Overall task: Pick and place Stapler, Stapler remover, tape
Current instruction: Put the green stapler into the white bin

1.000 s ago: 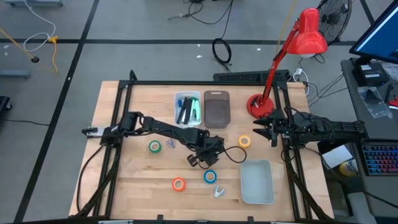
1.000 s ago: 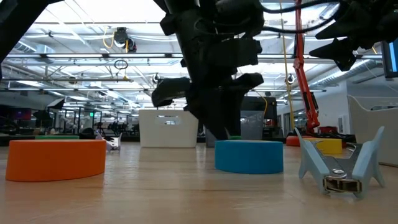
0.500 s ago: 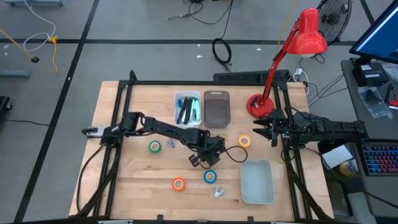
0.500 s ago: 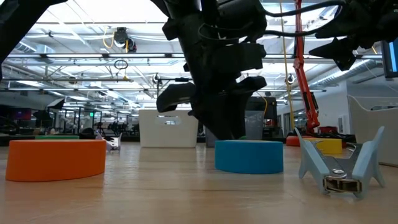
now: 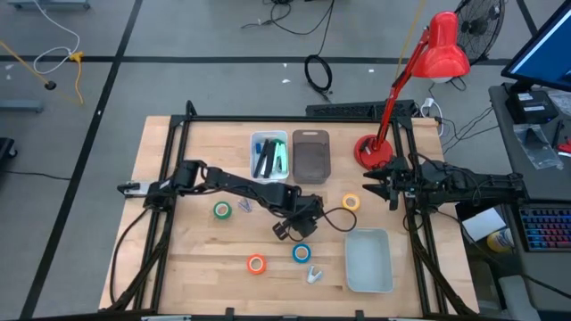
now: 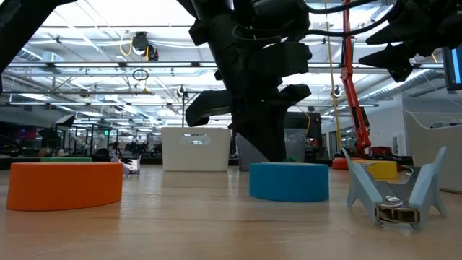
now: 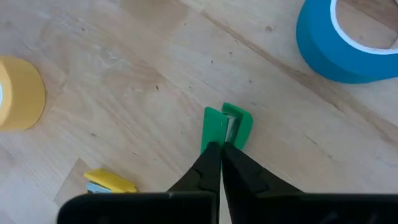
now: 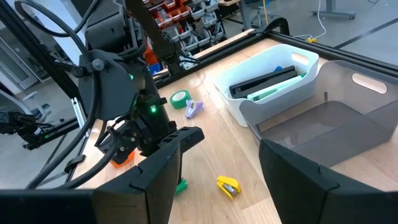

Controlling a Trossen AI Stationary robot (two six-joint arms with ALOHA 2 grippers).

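My left gripper (image 5: 287, 230) (image 7: 219, 150) points steeply down at mid-table, shut on a small green stapler. A little yellow stapler (image 7: 109, 182) (image 8: 228, 185) lies flat beside it. The blue tape (image 5: 302, 253) (image 6: 289, 180), orange tape (image 5: 257, 264), green tape (image 5: 221, 210) and yellow tape (image 5: 351, 202) lie flat on the wood. A grey staple remover (image 5: 312, 275) (image 6: 395, 193) stands near the front edge, a purple one (image 5: 245, 207) by the green tape. My right gripper (image 5: 373, 189) hovers open at the table's right side, touching nothing. My left gripper has its two fingertips (image 7: 211, 155) closed together on the green stapler's near end (image 7: 214, 138). The fingers come from above, slanting steeply down. The fingertips hide the exact place of contact. The green stapler sits on the table.
A white bin (image 5: 269, 156) with staplers and a grey bin (image 5: 310, 155) stand at the back. Another white bin (image 5: 368, 260) sits front right. A red desk lamp (image 5: 375, 147) stands at the back right. A black cable loops beside the left gripper.
My left gripper has stayed in place above the green stapler and its fingers have drawn together and shut. The tapes, the other stapler and the staple removers have kept still.
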